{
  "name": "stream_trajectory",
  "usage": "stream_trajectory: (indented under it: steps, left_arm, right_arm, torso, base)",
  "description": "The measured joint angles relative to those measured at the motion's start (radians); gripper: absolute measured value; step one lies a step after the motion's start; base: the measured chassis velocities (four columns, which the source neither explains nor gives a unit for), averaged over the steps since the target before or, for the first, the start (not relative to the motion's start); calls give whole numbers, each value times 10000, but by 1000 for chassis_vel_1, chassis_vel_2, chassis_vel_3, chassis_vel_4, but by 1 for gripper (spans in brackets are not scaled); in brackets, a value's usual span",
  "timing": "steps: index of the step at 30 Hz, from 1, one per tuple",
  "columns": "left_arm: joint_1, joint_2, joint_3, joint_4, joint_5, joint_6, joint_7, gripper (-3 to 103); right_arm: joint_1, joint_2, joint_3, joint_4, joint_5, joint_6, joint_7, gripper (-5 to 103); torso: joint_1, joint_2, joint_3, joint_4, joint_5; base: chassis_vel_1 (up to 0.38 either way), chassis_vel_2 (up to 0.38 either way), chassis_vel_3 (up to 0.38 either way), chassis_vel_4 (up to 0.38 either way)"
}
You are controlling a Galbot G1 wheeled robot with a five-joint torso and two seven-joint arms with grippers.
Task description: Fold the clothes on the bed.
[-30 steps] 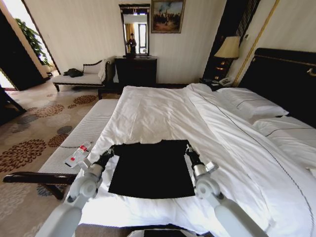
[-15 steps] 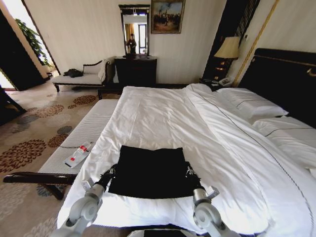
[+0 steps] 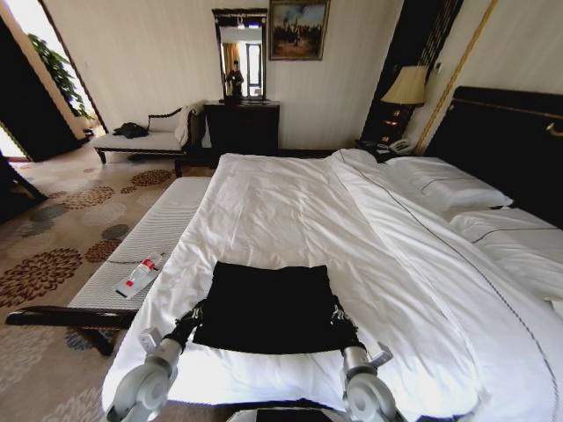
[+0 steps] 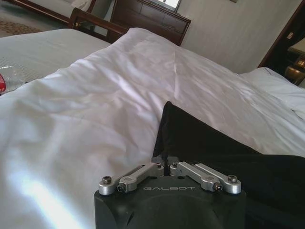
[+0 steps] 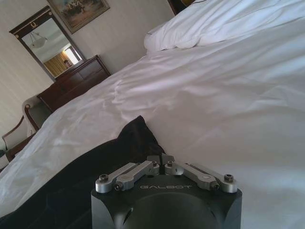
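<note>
soft black short-sleeved T-shirt (image 3: 268,306): folded, near foot edge of white-sheeted dark-framed double bed (image 3: 290,207) | left gripper (image 3: 195,311), right gripper (image 3: 338,310): clenched on shirt's side edges (pinch looks firm) | advice: lower both evenly, release together

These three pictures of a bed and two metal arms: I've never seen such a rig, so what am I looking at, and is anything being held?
It is a wheeled robot with two arms. The wide picture comes from a camera on its head; the other two come from cameras on each wrist, looking past the gripper. On the large white-sheeted bed lies a black soft-fabric T-shirt, folded into a rectangle. The left gripper is shut on the shirt's left edge, the right gripper on its right edge; each wrist view shows closed fingers pinching black cloth. A small red-and-white plastic bottle lies on the bench beside the bed.
</note>
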Motion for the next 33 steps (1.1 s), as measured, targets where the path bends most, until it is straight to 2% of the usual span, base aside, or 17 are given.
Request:
stream_trajectory:
  steps: [5, 6, 9, 10, 11, 14, 16, 18, 19, 21, 22, 23, 24, 26, 28, 29, 33]
  left_arm:
    - [-95, -6, -51, -6, 0, -2, -46, -1]
    - [-55, 102, -152, -398, 62, -4, 33, 10]
    - [-156, 243, -435, -729, 51, -14, 244, 26]
    - [-300, 292, -508, -748, -22, -14, 296, 31]
    - [-300, 292, -508, -748, -22, -14, 296, 31]
    - [-1161, 405, -526, -491, -470, 161, 264, 42]
    - [-1443, 418, -458, -336, -595, 233, 171, 47]
    - [-2763, 363, 26, 514, -979, 520, -131, 58]
    - [-3177, 283, 144, 884, -1032, 602, -192, 58]
    - [-3492, 162, 197, 1276, -1040, 671, -194, 64]
    - [-3739, 38, 235, 1700, -999, 726, -213, 69]
    - [-4155, -115, 404, 2366, -886, 805, -223, 74]
    - [-4532, -230, 594, 2904, -822, 883, -228, 80]
    - [-4712, -281, 689, 3148, -806, 928, -231, 85]
    - [-5289, -446, 1011, 3837, -745, 1001, -235, 90]
    - [-5565, -518, 1187, 4140, -714, 1010, -236, 96]
    - [-6230, -661, 1645, 4746, -692, 1017, -237, 100]
  right_arm:
    - [-4, 2, 55, -107, -215, -28, -7, -2]
    - [-60, 1, 261, 255, -352, 35, -126, 18]
    - [-188, -18, 668, 809, -378, 105, -160, 34]
    - [-227, -36, 805, 942, -365, 121, -160, 34]
    - [-227, -36, 805, 942, -365, 121, -160, 34]
    - [-198, -97, 1104, 1083, -131, 134, -133, 51]
    - [-128, -108, 1139, 1057, -41, 132, -119, 51]
    - [243, -112, 1132, 712, 163, 107, -34, 61]
    - [407, -113, 1045, 552, 212, 95, -8, 68]
    - [679, -146, 848, 313, 300, 42, 26, 73]
    - [958, -174, 649, 81, 392, -30, 55, 73]
    - [1183, -164, 497, -145, 471, -74, 75, 84]
    - [1268, -141, 438, -280, 526, -95, 96, 89]
    - [1304, -140, 423, -339, 540, -99, 99, 89]
    - [1444, -203, 412, -576, 576, -102, 116, 98]
    - [1527, -248, 417, -677, 609, -102, 121, 99]
    - [1755, -278, 435, -909, 701, -104, 148, 100]
  torso:
    - [0, -1, 0, -1, 0]
    - [0, -1, 0, -1, 1]
    - [0, 0, 0, 1, 2]
    - [0, -1, 0, 1, 1]
    - [0, -1, 0, 1, 1]
    - [-1, 0, 0, -2, 3]
    - [-1, 0, 0, -2, 0]
    - [0, 0, 0, -3, -1]
    - [0, 0, 0, -13, -2]
    - [2, 0, 0, -17, -1]
    - [2, -1, 2, -1, 3]
    - [3, -2, 3, 12, 4]
    - [3, -2, 2, 9, 3]
    - [3, -2, 3, 7, 0]
    - [2, -1, 2, -7, 0]
    - [2, -1, 2, -4, -1]
    - [2, -1, 1, 1, 4]
  base:
    - [0, 0, 0, 0]
    - [0, 0, 0, 0]
    - [0, 0, 0, 0]
    - [0, 0, 0, 0]
    - [0, 0, 0, 0]
    - [0, 0, 0, 0]
    - [0, 0, 0, 0]
    - [0, 0, 0, 0]
    - [0, 0, 0, 0]
    - [0, 0, 0, 0]
    - [0, 0, 0, 0]
    - [0, 0, 0, 0]
    - [0, 0, 0, 0]
    - [0, 0, 0, 0]
    - [0, 0, 0, 0]
    - [0, 0, 0, 0]
    - [0, 0, 0, 0]
